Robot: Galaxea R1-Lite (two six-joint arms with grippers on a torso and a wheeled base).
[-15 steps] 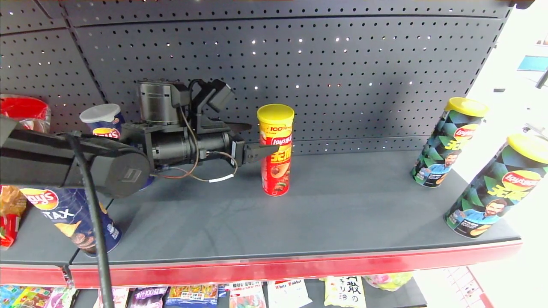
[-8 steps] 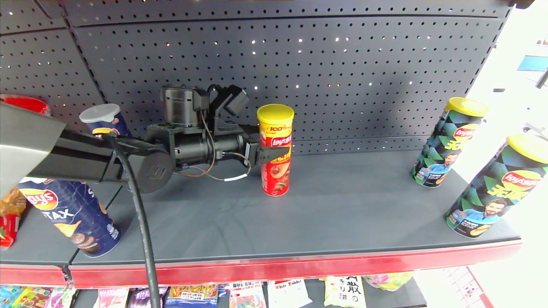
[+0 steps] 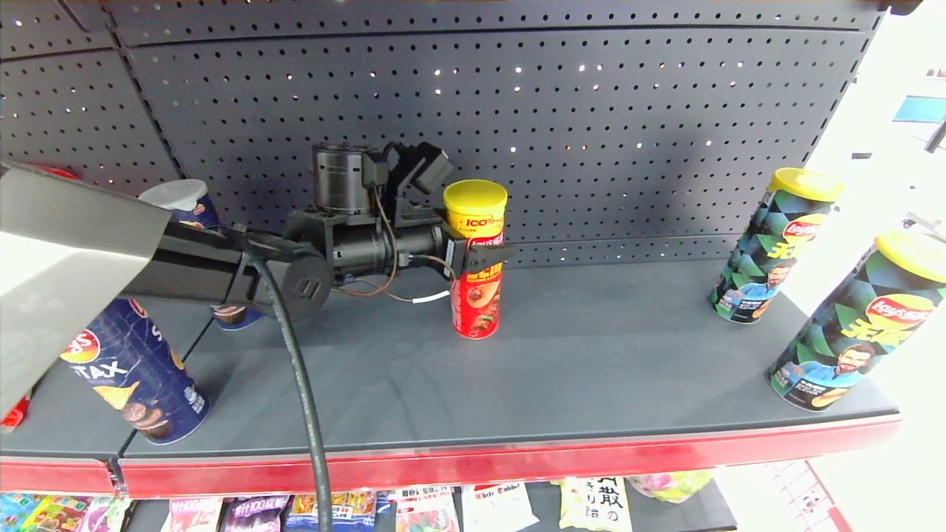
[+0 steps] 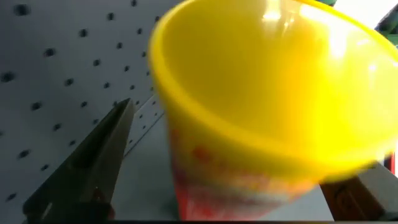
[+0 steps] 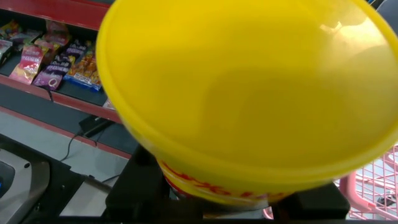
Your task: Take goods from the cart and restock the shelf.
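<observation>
Left tool (image 3: 484, 250) open, astride red can (image 3: 477, 303) on shelf (image 3: 591, 355) — right tool (image 5: 224, 205) gripping yellow-lidded can (image 5: 249, 81).

The middle can (image 3: 477, 295) stands on the shelf (image 3: 591, 362) between left cans (image 3: 140, 377) and right cans (image 3: 776, 247).

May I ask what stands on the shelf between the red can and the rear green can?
Nothing; the head view shows bare shelf between red can and rear green can.

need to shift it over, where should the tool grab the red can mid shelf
Grip the red can across its round wall just below the yellow lid, coming in level from the robot's left: it stands upright, with the pegboard behind it.
</observation>
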